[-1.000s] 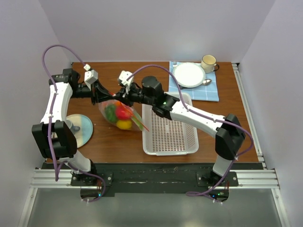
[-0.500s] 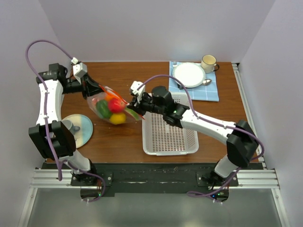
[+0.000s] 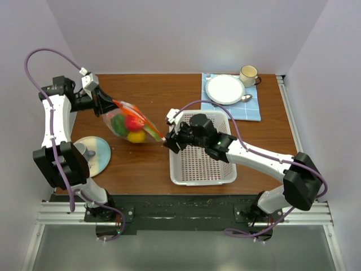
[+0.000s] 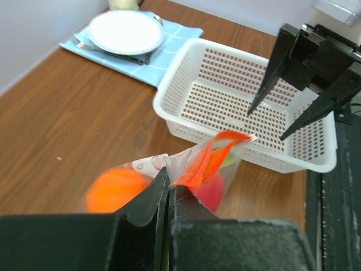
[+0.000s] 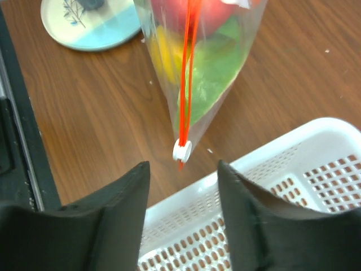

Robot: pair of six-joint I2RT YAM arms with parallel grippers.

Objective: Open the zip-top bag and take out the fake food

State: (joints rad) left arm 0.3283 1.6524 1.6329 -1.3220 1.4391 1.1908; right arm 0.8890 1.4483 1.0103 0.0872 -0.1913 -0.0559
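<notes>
The zip-top bag (image 3: 131, 121) hangs stretched above the table, and the fake food (image 3: 133, 123) (red, yellow, green and orange pieces) shows inside it. My left gripper (image 3: 105, 102) is shut on the bag's far-left corner. In the left wrist view its fingertips (image 4: 168, 183) pinch the plastic beside the red-orange zip strip (image 4: 210, 161), whose two halves gape apart there. My right gripper (image 3: 171, 141) stands open just off the bag's right tip. In the right wrist view the white slider (image 5: 182, 151) hangs free in front of the spread fingers (image 5: 135, 186).
A white perforated basket (image 3: 203, 166) lies under my right arm, its rim right below the bag's tip. A plate (image 3: 225, 88) on a blue cloth and a mug (image 3: 248, 73) stand at the back right. A round blue-and-cream dish (image 3: 96, 152) sits at the front left.
The left arm has drawn the bag left. The right gripper ran along the zip strip towards the basket, then opened and let go of the slider.
</notes>
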